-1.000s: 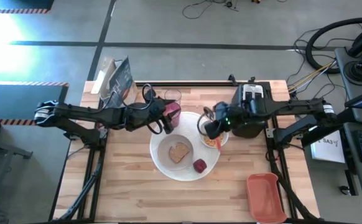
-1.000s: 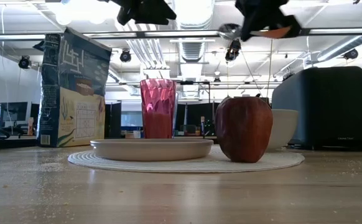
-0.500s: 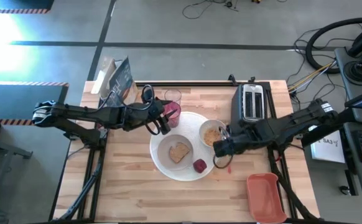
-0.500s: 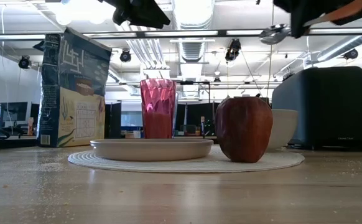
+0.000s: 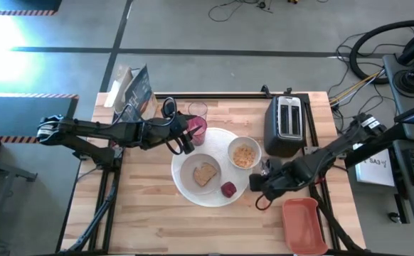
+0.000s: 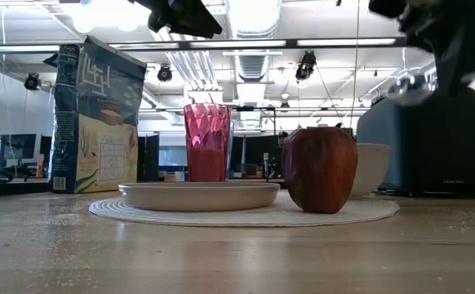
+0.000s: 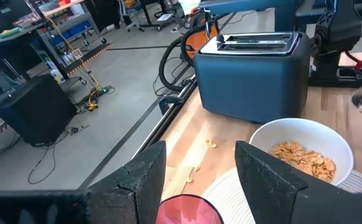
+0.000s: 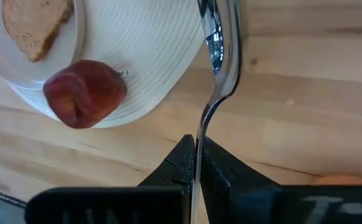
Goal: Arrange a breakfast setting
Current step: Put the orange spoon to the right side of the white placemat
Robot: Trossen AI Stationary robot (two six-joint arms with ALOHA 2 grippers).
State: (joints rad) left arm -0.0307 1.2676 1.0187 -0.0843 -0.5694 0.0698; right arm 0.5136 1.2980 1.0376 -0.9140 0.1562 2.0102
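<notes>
**Spoon held over the bare wood beside the big placemat**

Nearest the front edge of the wooden plank surface sits an orange-red rectangular tray at the right corner. Just beyond it, the right claw hangs above the wood, its fingers pressed together on the thin metal stem of the spoon. The spoon's long axis runs straight out from the claw tips, bowl end farthest from the claw (the handle itself is in plain view down to the grip), and the shiny bowl sits over the edge of the large placemat and the wood next to it.

The large placemat is white, round and finely ribbed. On it, near its front rim, stands the dark-red fruit, rounded and smooth-skinned, with a dimple showing in the right wrist view. Beside the fruit lies a pale plate carrying a toast slice, brown and roughly square. Farther back on the large placemat is a small white bowl filled with tan flakes.

The left claw hovers above the faceted pink tumbler, fingers spread with nothing between them; the tumbler's rim shows just below the gap. Behind the tumbler stands a clear glass. A black two-slot toaster sits at the far right, a printed cereal box at the far left corner.
</notes>
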